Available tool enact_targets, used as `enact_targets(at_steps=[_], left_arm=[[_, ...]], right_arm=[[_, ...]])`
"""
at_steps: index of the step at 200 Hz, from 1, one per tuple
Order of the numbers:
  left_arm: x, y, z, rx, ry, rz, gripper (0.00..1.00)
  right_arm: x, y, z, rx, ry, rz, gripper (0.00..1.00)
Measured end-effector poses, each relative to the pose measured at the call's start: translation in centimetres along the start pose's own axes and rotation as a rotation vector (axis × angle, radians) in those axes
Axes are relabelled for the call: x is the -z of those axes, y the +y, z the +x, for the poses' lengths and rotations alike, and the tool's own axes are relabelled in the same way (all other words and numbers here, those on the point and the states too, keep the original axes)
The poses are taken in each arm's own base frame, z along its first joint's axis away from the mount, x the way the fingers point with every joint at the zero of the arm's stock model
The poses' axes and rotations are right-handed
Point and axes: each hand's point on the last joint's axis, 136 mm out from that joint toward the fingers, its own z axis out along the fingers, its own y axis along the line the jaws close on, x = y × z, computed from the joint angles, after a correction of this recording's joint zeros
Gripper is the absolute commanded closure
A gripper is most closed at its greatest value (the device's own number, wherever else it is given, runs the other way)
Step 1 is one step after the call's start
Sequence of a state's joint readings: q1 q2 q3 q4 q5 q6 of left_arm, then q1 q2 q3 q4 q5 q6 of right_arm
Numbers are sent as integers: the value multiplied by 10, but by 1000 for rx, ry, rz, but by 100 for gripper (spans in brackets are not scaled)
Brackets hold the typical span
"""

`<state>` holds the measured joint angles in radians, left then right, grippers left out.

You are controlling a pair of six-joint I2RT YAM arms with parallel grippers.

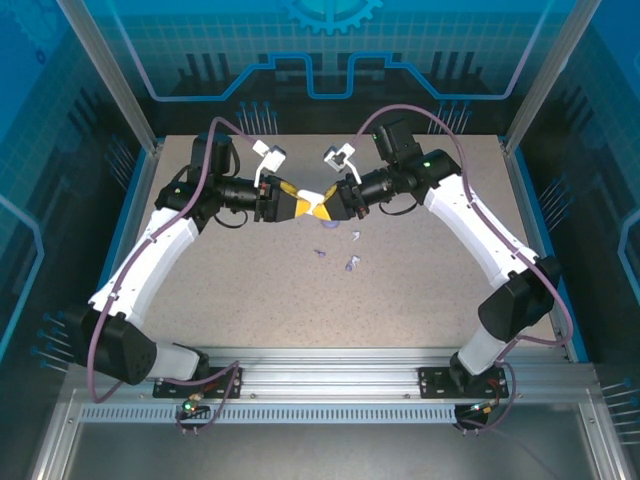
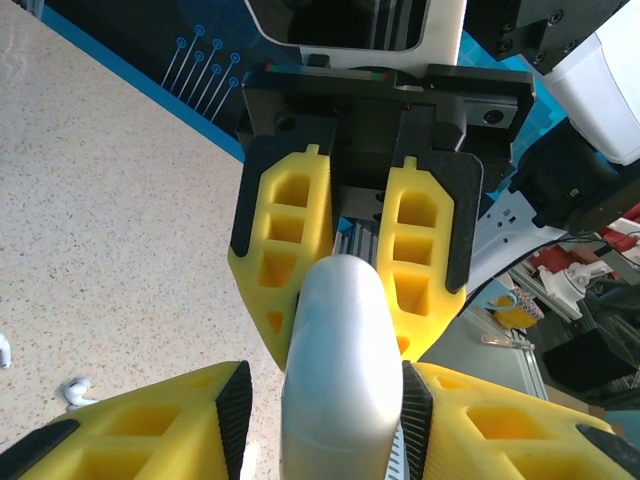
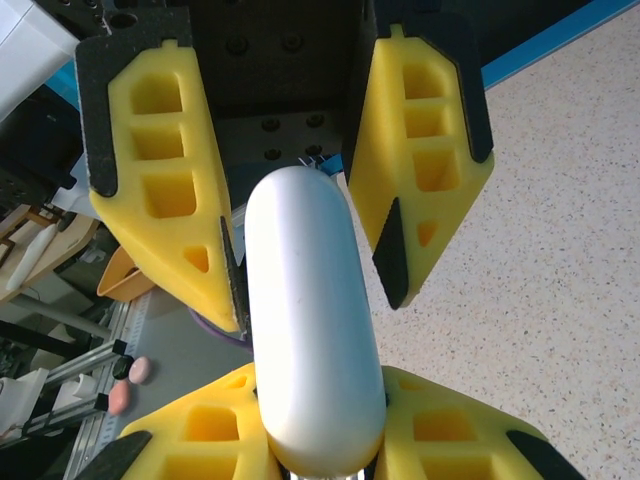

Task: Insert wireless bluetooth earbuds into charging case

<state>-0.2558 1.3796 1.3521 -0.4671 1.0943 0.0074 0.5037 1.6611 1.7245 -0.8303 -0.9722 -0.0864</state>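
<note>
My right pincer [image 2: 348, 340] holds the charging case [image 3: 310, 330]. Its two yellow fingers [image 2: 285, 250] press on one end of the white case, one on each side. So that pincer is narrow and tight on the case. The case is smooth and round at its ends, like a pebble. It sticks out from my right pincer toward the left. It is up in the air, not on the table [image 1: 420, 290].

My left pincer [image 3: 315, 300] faces it from the other side and stands around the other end of the case. One of its black pads [image 2: 415, 410] touches the case. The other pad is just beside the case, with a thin gap where I can see the table. So my left pincer is a little wide and does not pinch the case.

From above, my two pincers meet tip to tip in the middle of the table, toward the far side. The white case is between them. My left arm reaches in from the left and my right arm from the right.

The earbuds [image 1: 351, 263] lie on the table, nearer than the pincers and a bit to the right. They are tiny pale pieces, two of them lying together. None of them touches the case or a finger. In my left wrist view, one small earbud lies far off to the left, well apart from the case.
</note>
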Motion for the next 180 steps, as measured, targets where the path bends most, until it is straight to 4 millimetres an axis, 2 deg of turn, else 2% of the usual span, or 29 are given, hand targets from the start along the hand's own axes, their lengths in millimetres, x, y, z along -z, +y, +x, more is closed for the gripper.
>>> enact_targets(at_steps=[87, 131, 180], left_arm=[[-1, -1, 2, -2, 6, 5, 58], [-1, 0, 4, 0, 12, 5, 55], [-1, 0, 4, 0, 12, 5, 59]], right_arm=[[-2, -3, -1, -11, 3, 0, 79], [-2, -4, -3, -14, 0, 7, 79], [-2, -5, -4, -16, -2, 14, 79]])
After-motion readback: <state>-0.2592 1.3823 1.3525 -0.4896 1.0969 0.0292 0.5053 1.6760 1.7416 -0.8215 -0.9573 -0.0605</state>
